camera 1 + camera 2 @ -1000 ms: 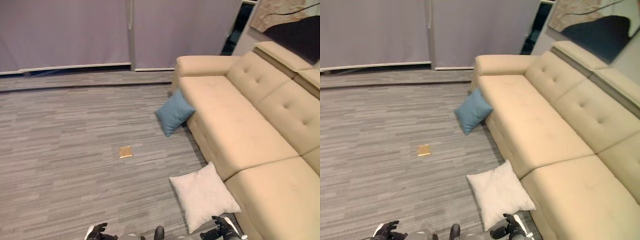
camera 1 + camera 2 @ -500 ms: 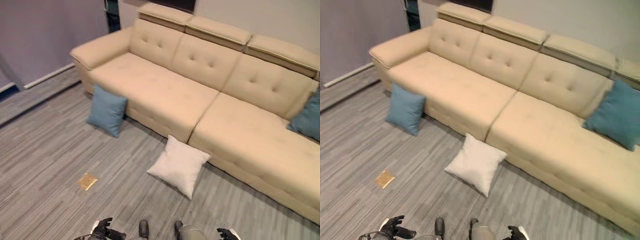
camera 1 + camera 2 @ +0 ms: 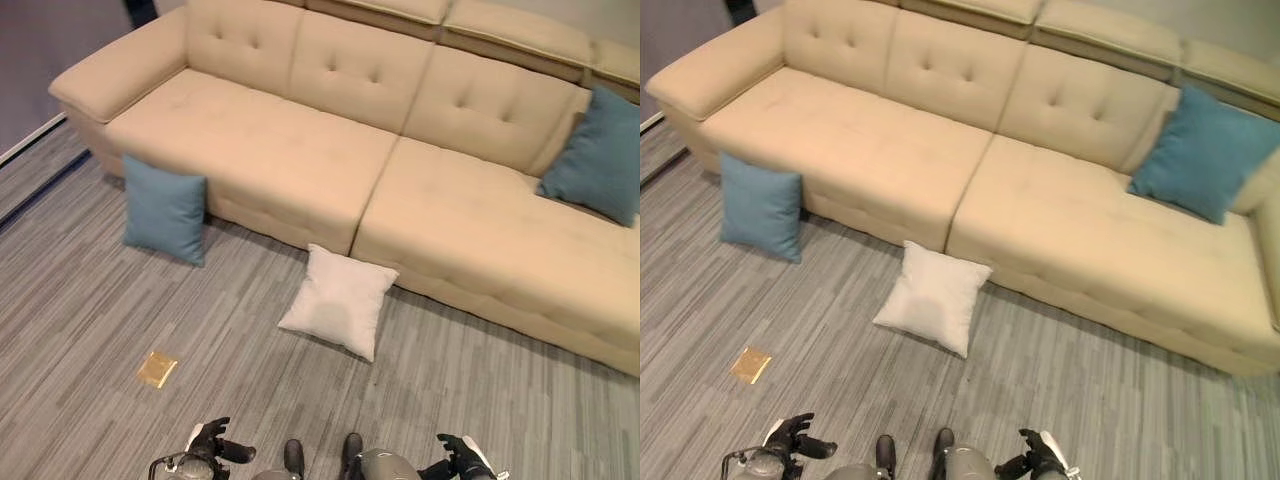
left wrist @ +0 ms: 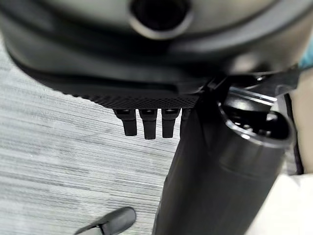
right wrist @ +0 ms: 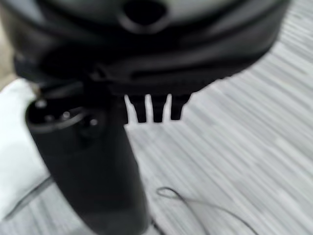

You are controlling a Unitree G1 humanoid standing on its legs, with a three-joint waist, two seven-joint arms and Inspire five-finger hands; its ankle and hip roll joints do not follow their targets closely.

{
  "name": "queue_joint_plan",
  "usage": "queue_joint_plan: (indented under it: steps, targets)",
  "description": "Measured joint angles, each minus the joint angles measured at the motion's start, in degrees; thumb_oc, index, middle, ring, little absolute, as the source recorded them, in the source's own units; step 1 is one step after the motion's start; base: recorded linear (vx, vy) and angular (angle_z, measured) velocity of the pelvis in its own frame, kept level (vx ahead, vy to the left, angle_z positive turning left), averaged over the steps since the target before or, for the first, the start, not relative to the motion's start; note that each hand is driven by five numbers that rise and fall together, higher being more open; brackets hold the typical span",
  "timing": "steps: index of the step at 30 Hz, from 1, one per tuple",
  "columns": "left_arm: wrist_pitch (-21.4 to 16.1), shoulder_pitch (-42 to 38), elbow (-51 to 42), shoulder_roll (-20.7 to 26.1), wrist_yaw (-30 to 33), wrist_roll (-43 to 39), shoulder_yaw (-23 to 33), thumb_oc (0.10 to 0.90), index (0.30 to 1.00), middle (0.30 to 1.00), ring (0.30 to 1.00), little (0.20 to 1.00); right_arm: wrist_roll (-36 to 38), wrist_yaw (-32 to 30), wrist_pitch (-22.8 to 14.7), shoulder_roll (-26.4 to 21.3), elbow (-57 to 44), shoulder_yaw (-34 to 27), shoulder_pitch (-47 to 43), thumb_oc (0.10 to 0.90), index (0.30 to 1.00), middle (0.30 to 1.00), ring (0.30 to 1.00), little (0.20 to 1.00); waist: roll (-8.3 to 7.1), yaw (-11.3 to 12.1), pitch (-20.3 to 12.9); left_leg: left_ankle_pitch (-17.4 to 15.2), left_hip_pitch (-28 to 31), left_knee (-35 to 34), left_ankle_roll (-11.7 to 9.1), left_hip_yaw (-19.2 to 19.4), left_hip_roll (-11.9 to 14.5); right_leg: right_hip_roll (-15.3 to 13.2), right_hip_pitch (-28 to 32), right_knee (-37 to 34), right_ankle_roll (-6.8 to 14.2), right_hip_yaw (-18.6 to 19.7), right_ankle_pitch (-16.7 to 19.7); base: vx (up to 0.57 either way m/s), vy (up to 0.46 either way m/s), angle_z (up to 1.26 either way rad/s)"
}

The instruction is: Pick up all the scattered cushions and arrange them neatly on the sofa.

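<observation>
Two cushions were left on the floor against the sofa [image 3: 300, 150] front: white cushion [image 3: 338, 299] mid-front, blue cushion [image 3: 164, 208] towards its armrest end. Third cushion [image 3: 595, 160] already seated. Left hand [image 3: 208, 443] and right hand [image 3: 458, 458] hung relaxed, nothing held (approach not begun).

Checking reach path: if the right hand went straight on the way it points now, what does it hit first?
Likely bare floor. The right hand hangs empty, fingers straight, pointing down at carpet. The white cushion lies off to the side, though depth is unclear.

Left hand [image 3: 207, 446] — right hand [image 3: 459, 457] — low, fingers relaxed
</observation>
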Motion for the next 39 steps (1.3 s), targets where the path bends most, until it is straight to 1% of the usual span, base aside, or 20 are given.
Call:
queue_joint_plan:
  steps: [1,2,3,4,6,11,12,14,17,19,20,21,24,25,28,31,32,34,37,39]
  targets:
    - [0.00,1.33,-0.26,-0.05,0.02,0.02,0.03,0.800,0.900,0.900,0.900,0.900,0.06,0.00,-0.04,0.23,0.01,-0.04,0.01,0.800,0.900,0.900,0.900,0.900,-0.71,0.19,-0.47,-0.95,0.34,1.91,-2.27,0.07,-0.28,0.15,1.93,-2.53,-4.13,-0.28,1.36,0.05,-0.084,0.43]
    - [0.02,1.66,-0.18,0.01,-0.11,0.00,0.01,0.800,0.900,0.900,0.900,0.900,0.09,-0.09,-0.16,0.71,0.17,-0.19,-0.52,0.800,0.900,0.900,0.900,0.900,-1.64,0.69,-0.50,-1.36,-2.54,8.64,-2.51,1.28,-0.67,-0.52,3.02,-4.12,-6.26,-0.80,2.10,0.09,-0.071,0.16]
    - [0.06,1.80,-0.17,-0.05,-0.12,-0.04,0.04,0.800,0.900,0.900,0.900,0.900,0.11,-0.11,-0.39,0.87,0.33,-0.20,-1.07,0.800,0.900,0.900,0.900,0.900,-2.45,1.42,-0.46,-2.02,-6.48,16.58,-2.64,3.59,-0.53,-0.89,3.67,-5.24,-6.66,-0.78,2.74,0.11,-0.059,0.02]
    - [0.12,2.33,-0.21,-0.20,-0.06,-0.05,0.13,0.800,0.900,0.900,0.900,0.900,0.18,-0.14,-0.75,0.83,0.66,-0.21,-1.92,0.800,0.900,0.900,0.900,0.900,-2.43,2.18,-0.45,-3.34,-8.89,21.33,-1.24,5.19,1.07,-0.36,5.36,-6.24,-6.83,-0.79,2.90,0.15,-0.063,0.09]
    - [0.12,2.66,-0.44,0.09,0.16,-0.10,0.16,0.800,0.900,0.900,0.900,0.900,0.85,-0.27,-1.37,0.83,1.81,-0.21,-3.32,0.800,0.900,0.900,0.900,0.900,-1.87,3.13,-0.54,-3.30,-11.99,27.86,-1.42,5.09,4.61,1.37,7.54,-8.37,-7.09,-0.84,2.51,0.12,-0.008,0.06]
    - [0.18,2.81,-0.64,1.13,0.16,-0.08,0.08,0.800,0.900,0.900,0.900,0.900,1.36,-0.37,-1.46,0.68,2.08,-0.24,-5.35,0.800,0.900,0.900,0.900,0.900,-3.70,3.19,0.41,-2.32,-11.65,11.31,-2.21,5.16,5.03,2.04,10.23,-11.10,-6.57,1.94,2.26,0.19,0.031,-0.09]
    - [0.13,2.45,-0.72,1.31,0.16,-0.09,0.00,0.800,0.900,0.900,0.900,0.900,1.37,-0.43,-1.40,0.71,2.34,-0.16,-5.78,0.800,0.900,0.900,0.900,0.900,-3.94,3.49,0.54,-1.43,-11.79,7.19,-3.26,4.06,4.52,2.61,10.75,-12.08,-6.57,3.11,2.33,0.13,0.026,-0.32]
    - [0.18,2.07,-0.44,1.35,0.13,-0.10,-0.04,0.800,0.900,0.900,0.900,0.900,1.39,-0.54,-1.38,0.83,3.59,0.04,-6.24,0.800,0.900,0.900,0.900,0.900,-3.98,4.84,0.82,2.42,-13.13,0.35,-3.29,-0.11,4.28,4.03,12.19,-14.60,-6.32,4.96,3.16,0.13,0.044,-0.58]
    - [0.65,1.95,-0.34,1.40,0.13,-0.16,0.01,0.800,0.900,0.900,0.900,0.900,1.39,-0.96,-1.16,0.67,4.46,-0.04,-6.09,0.800,0.900,0.900,0.900,0.900,-4.59,5.69,1.38,5.22,-14.29,-1.33,-2.98,-1.95,3.74,4.72,14.41,-15.53,-5.42,7.38,2.65,0.24,0.134,-0.62]
    - [1.14,2.96,0.07,1.19,0.04,-0.15,0.04,0.800,0.900,0.900,0.900,0.900,1.38,-1.42,-1.16,0.54,4.35,-0.56,-4.58,0.800,0.900,0.900,0.900,0.900,-3.86,5.12,1.08,8.84,-10.53,-1.00,1.02,-0.89,3.23,5.11,18.63,-15.37,-2.95,8.92,0.56,0.26,0.174,-0.67]
    - [1.14,2.96,0.07,1.19,0.04,-0.15,0.04,0.800,0.900,0.900,0.900,0.900,1.38,-1.42,-1.16,0.54,4.35,-0.56,-4.58,0.800,0.900,0.900,0.900,0.900,-3.86,5.12,1.08,8.84,-10.53,-1.00,1.02,-0.89,3.23,5.11,18.63,-15.37,-2.95,8.92,0.56,0.06,0.052,-0.33]
    - [1.29,2.84,0.98,1.57,0.04,-0.12,0.00,0.800,0.900,0.900,0.900,0.900,1.27,-1.32,-1.04,1.42,4.31,-0.26,-2.88,0.800,0.900,0.900,0.900,0.900,-4.96,4.60,0.04,9.49,-8.78,-1.21,2.33,0.69,1.56,2.90,19.27,-13.82,-0.91,9.65,-1.21,0.15,0.167,-0.21]
    - [1.00,0.43,-0.42,1.92,-0.10,-0.11,-0.10,0.800,0.900,0.900,0.900,0.900,1.25,-1.18,-0.80,2.03,4.41,-0.23,-2.29,0.800,0.900,0.900,0.900,0.900,-4.84,4.44,-0.05,8.67,-6.66,-2.43,5.05,0.79,0.12,0.35,16.58,-6.30,2.09,9.47,-3.23,0.14,0.190,-0.14]
    - [0.95,0.18,-0.55,1.95,-0.07,-0.11,-0.07,0.800,0.900,0.900,0.900,0.900,1.21,-1.01,-0.79,2.40,4.38,-0.45,-2.30,0.800,0.900,0.900,0.900,0.900,-4.63,4.98,0.01,8.19,-4.80,-3.41,5.74,2.38,-0.02,-0.74,15.48,-2.36,3.89,9.80,-4.58,0.10,0.173,-0.39]
    - [1.04,0.03,-0.55,1.92,-0.11,-0.11,-0.09,0.800,0.900,0.900,0.900,0.900,1.18,-0.85,-1.25,2.77,3.17,-0.44,-3.13,0.800,0.900,0.900,0.900,0.900,-3.11,4.85,0.05,6.60,-2.08,-4.42,7.84,3.63,-0.41,-2.80,12.38,6.18,5.52,9.52,-6.54,0.06,0.140,-0.33]
    - [1.03,-0.81,-0.87,1.96,-0.01,-0.11,-0.10,0.800,0.900,0.900,0.900,0.900,1.16,-0.63,-1.39,2.81,1.51,-0.32,-4.26,0.800,0.900,0.900,0.900,0.900,-1.49,4.75,0.66,5.75,-0.94,-4.39,9.09,4.91,-0.69,-5.79,5.05,19.15,6.87,9.60,-7.39,0.07,0.086,-0.18]
    - [1.01,-0.77,-0.64,1.93,-0.03,-0.12,-0.05,0.800,0.900,0.900,0.900,0.900,1.16,-0.47,-1.31,2.87,1.38,0.09,-4.65,0.800,0.900,0.900,0.900,0.900,-0.94,4.75,0.88,4.89,-0.08,-4.48,10.02,5.32,-0.60,-7.24,2.21,20.10,6.88,9.14,-7.33,0.13,0.070,-0.21]
    - [1.06,0.43,-0.33,1.95,0.07,-0.14,0.03,0.800,0.900,0.900,0.900,0.900,1.08,-0.19,-1.42,2.98,0.95,0.22,-4.84,0.800,0.900,0.900,0.900,0.900,-0.71,5.20,0.74,5.49,1.65,-6.08,9.01,6.22,-0.42,-9.36,0.28,16.62,6.62,5.34,-7.10,0.10,-0.011,-0.15]
    - [1.11,1.51,-0.06,2.00,0.06,-0.13,0.01,0.800,0.900,0.900,0.900,0.900,1.05,-0.16,-1.13,2.98,0.90,0.29,-4.61,0.800,0.900,0.900,0.900,0.900,-1.29,5.54,0.71,4.65,2.65,-6.95,8.66,6.23,0.13,-9.21,-2.37,8.25,5.86,2.59,-4.60,0.09,-0.041,-0.09]
    - [1.25,1.56,1.58,1.89,-0.04,-0.11,-0.02,0.800,0.900,0.900,0.900,0.900,1.04,-0.18,-1.12,2.92,0.55,0.08,-4.71,0.800,0.900,0.900,0.900,0.900,-1.67,5.46,0.85,4.35,2.63,-6.95,8.11,6.30,0.58,-8.55,-4.28,4.44,5.06,0.20,-0.17,0.09,-0.093,-0.04]
